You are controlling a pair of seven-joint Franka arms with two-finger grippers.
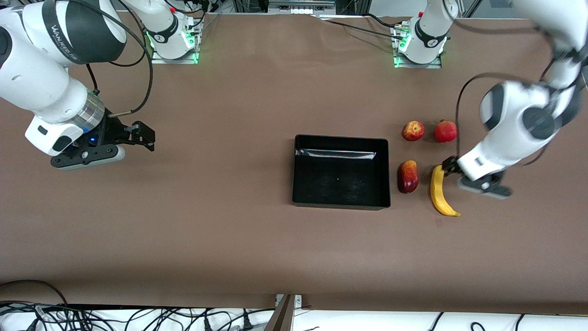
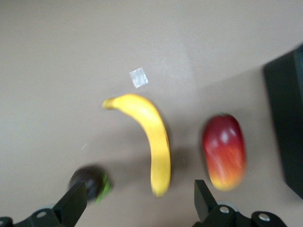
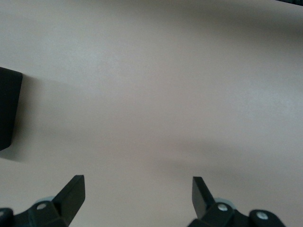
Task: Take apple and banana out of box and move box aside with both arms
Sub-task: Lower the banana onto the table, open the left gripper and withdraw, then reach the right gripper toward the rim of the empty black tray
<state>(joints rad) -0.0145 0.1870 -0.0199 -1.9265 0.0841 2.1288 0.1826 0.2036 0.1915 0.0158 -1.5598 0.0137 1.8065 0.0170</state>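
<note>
Tray: black, open-topped, nothing in it, flat on the brown counter about mid-length.
Mango: on the counter just beside the tray wall, toward the left arm's end; apart from the wall.
Banana: lies beside the mango, farther toward the left arm's end, its long axis running near to far.
Apple: farther from the front camera than the mango, well apart from it.
Pomegranate: just beside the apple, toward the left arm's end.
Purple fruit: seen only in the left wrist view, near the banana's end, close to one finger.
Left hand: fingers spread wide, holding nothing, high over the counter above the banana's farther end.
Right hand: fingers spread, holding nothing, over bare counter toward the right arm's end, well apart from the tray; this arm waits.
</note>
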